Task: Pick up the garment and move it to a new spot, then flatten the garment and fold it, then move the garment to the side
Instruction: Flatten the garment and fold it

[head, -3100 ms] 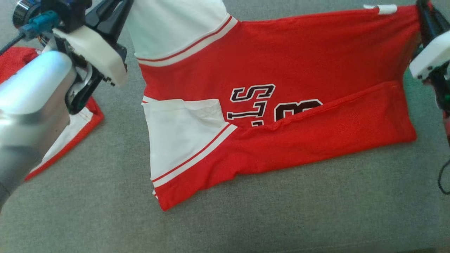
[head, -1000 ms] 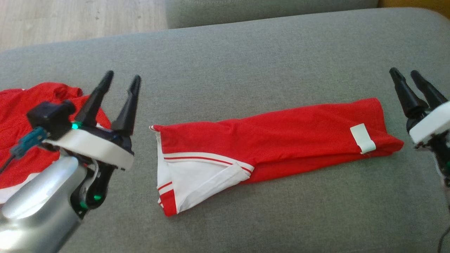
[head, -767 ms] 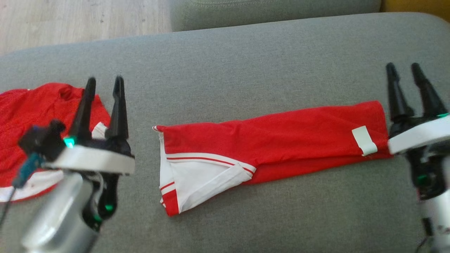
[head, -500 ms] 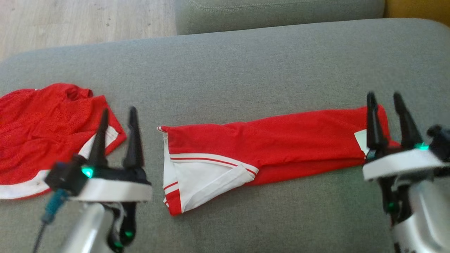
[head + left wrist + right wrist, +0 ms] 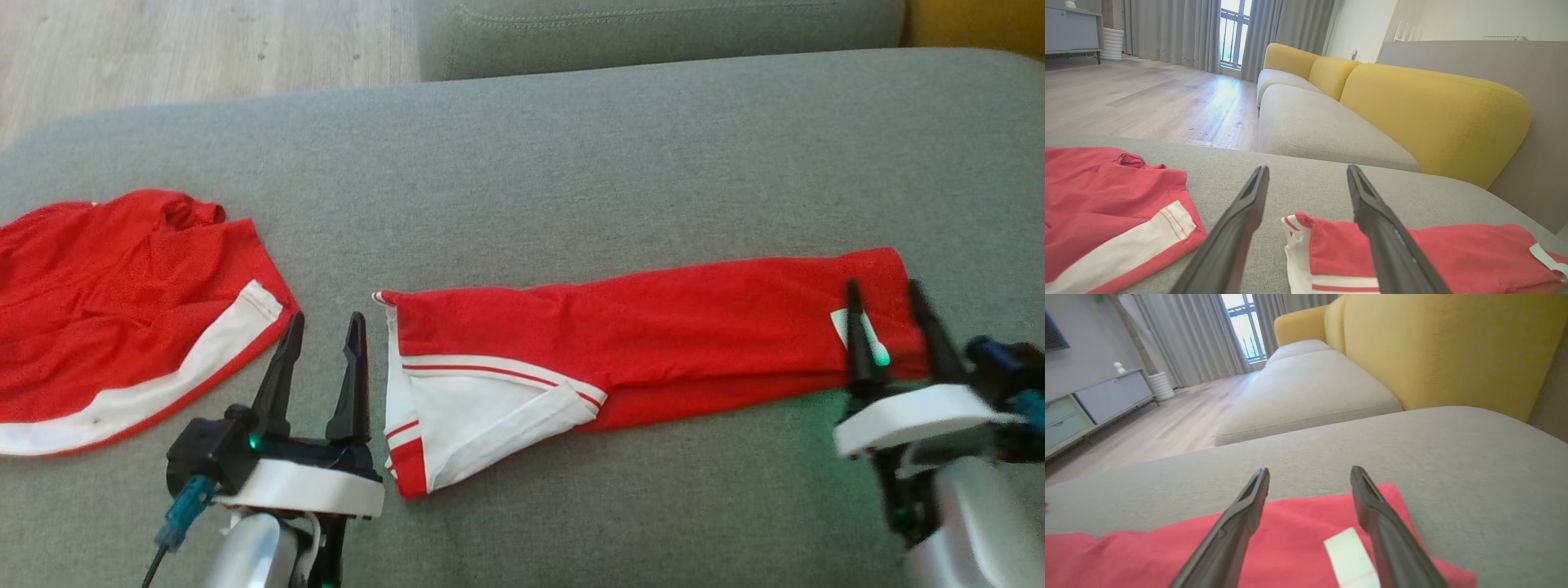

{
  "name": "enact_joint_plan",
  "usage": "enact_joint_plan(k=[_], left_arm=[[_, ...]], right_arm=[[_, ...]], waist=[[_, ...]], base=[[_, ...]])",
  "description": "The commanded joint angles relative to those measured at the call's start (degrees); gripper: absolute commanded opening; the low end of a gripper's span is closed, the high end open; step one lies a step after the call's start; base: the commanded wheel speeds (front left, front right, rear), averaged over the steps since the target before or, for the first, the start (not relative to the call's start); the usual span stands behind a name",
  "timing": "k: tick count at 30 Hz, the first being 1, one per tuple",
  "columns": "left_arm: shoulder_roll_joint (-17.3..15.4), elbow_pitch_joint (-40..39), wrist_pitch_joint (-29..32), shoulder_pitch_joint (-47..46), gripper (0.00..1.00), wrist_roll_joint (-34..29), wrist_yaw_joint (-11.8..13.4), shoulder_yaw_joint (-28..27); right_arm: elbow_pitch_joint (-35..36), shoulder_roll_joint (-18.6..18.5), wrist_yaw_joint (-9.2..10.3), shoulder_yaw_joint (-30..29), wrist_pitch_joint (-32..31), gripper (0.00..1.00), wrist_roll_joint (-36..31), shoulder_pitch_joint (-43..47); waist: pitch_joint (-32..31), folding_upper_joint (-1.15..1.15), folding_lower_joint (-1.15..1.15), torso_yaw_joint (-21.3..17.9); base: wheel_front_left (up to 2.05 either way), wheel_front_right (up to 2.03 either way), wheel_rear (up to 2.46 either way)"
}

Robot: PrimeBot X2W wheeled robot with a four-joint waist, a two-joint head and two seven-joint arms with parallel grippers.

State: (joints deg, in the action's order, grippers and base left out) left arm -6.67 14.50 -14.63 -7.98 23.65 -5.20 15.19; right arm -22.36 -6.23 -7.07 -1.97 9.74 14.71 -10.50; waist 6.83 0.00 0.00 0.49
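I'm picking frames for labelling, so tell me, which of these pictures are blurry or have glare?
Head view: right pincer blurred, with a green glow on the cushion beside it; left pincer sharp. Left wrist view: crisp, window bright, sheen on the floor. Right wrist view: slightly soft, window blown out.

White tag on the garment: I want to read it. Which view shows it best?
Right wrist view: the white tag lies large on the red garment. In the head view a claw finger partly hides it; the left wrist view shows it small at its edge.
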Motion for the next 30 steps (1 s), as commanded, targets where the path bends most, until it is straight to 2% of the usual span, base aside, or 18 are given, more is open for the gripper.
enact_joint_plan(k=[1, 8, 14, 21, 30], left_arm=[[-0.2, -1.5, -0.4, -2.4, 1.0, -0.6, -0.4, -2.4], [1.2, -0.6, -0.4, -2.9, 1.0, -1.7, -1.8, -3.1], [1.9, -0.1, -0.4, -3.7, 1.0, -2.1, -2.2, -2.6], [1.9, 0.2, -0.4, -4.5, 1.0, -2.6, -2.3, -2.8], [1.5, 0.1, -0.4, -5.2, 1.0, -2.2, -2.3, -2.9]], right_arm=[[1.1, -0.6, -0.42, -0.4, -0.4, 1.0, -1.2, -2.7], [-5.1, 2.0, -0.42, -14.9, -6.9, 1.0, -8.9, -7.0], [-8.4, 3.3, -0.42, -21.3, -11.0, 1.0, -12.6, -9.7], [-14.1, 3.3, -0.42, -20.0, -13.0, 1.0, -7.7, -10.6], [-17.7, 3.3, -0.42, -15.5, -13.4, 1.0, -3.7, -10.0]], waist=[[0.4, 0.0, 0.0, 0.2], [2.1, 0.0, 0.0, 0.8], [3.9, 0.0, 0.0, 1.4], [5.6, 0.0, 0.0, 1.5], [6.0, 0.0, 0.0, 0.9]], base=[[0.0, 0.0, 0.0], [0.0, 0.0, 0.0], [0.0, 0.0, 0.0], [0.0, 0.0, 0.0], [0.0, 0.0, 0.0]])
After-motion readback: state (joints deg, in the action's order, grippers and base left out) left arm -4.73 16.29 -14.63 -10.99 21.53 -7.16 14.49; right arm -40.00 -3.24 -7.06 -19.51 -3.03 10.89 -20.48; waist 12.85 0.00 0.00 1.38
